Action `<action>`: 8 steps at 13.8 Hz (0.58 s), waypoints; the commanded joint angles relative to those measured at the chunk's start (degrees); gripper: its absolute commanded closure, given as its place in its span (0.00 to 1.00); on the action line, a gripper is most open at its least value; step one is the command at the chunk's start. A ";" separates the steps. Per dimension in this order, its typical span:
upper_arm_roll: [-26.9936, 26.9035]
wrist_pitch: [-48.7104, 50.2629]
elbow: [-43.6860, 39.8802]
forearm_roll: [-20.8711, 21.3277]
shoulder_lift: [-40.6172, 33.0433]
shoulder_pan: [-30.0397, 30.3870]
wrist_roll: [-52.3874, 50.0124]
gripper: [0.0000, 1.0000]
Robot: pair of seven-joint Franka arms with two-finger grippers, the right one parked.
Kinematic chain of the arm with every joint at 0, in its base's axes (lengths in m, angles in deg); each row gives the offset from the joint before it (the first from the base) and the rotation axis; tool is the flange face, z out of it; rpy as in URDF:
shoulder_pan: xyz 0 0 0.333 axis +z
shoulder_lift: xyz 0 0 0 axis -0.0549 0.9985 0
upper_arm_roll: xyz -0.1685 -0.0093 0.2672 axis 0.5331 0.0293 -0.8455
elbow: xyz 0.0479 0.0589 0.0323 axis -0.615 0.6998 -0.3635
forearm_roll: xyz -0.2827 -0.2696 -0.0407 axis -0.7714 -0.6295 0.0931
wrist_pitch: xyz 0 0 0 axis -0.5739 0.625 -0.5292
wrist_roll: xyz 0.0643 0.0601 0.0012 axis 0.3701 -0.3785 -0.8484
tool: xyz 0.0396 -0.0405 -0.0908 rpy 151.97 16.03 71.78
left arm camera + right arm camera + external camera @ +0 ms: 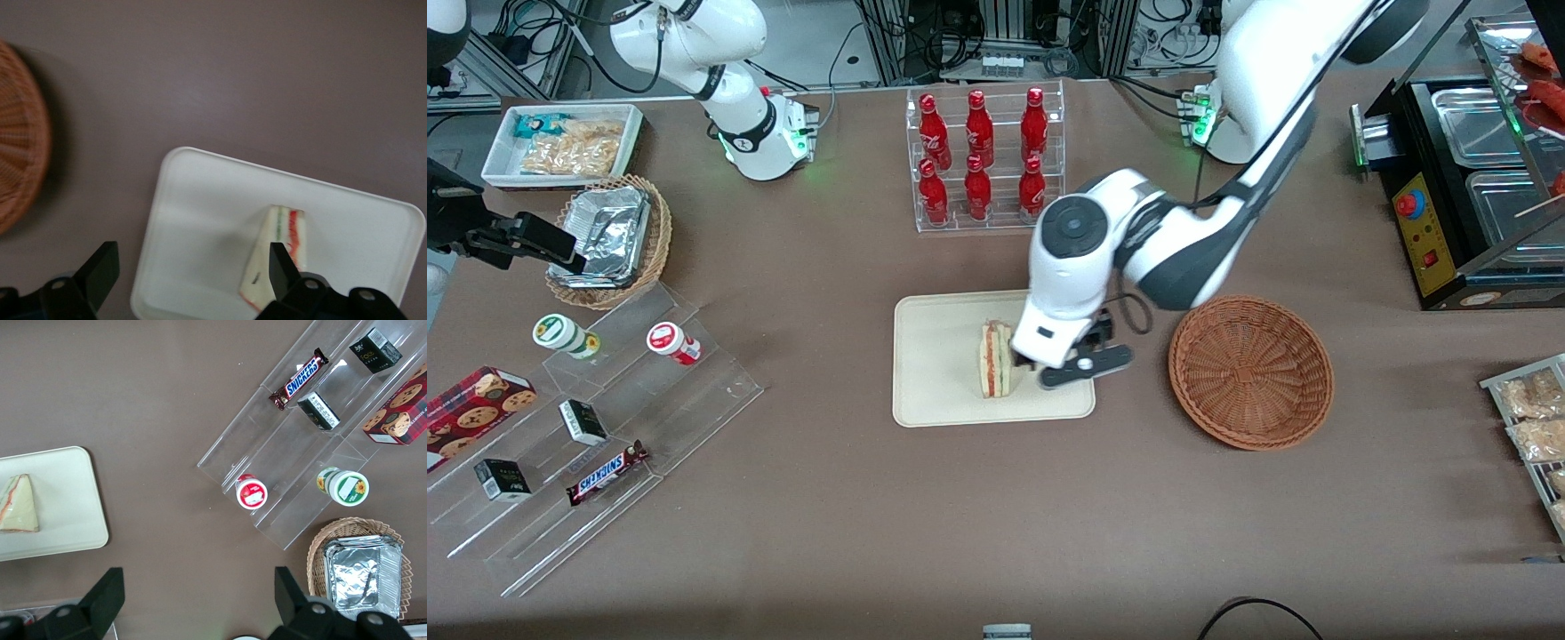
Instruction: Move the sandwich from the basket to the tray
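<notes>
Brown worktop (996, 516) carries everything. The left arm (1192, 240) reaches down over the tray's end nearest the basket.

Tray (938, 356): cream, rectangular, flat on the worktop, nearer the front camera than the clear rack of red bottles (983, 160).

Basket (1251, 371): reddish-brown wicker, round, just beside the tray toward the working arm's end of the worktop. Nothing lies in it.

Hand (190, 270): above the tray, fingers spread wide and released, grasping nothing. One finger (280, 265) shows over the sandwich in the wrist view; the other (100, 270) is off the tray's edge, over bare worktop.

Sandwich (995, 359): lies on the tray, beside the hand, red and green filling visible along its cut edge. Whether the finger touches it cannot be told.
</notes>
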 commanded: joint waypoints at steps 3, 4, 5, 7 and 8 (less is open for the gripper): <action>0.41 9.07 2.00 -3.21 -9.59 7.60 -0.31 0.01; 0.41 11.17 2.18 -4.96 -11.26 9.96 1.26 0.01; 0.41 12.93 2.35 -6.63 -13.02 11.64 5.45 0.01; 0.32 18.20 2.62 -9.89 -16.54 15.85 11.88 0.01; 0.32 19.79 2.79 -10.16 -18.29 17.53 14.43 0.01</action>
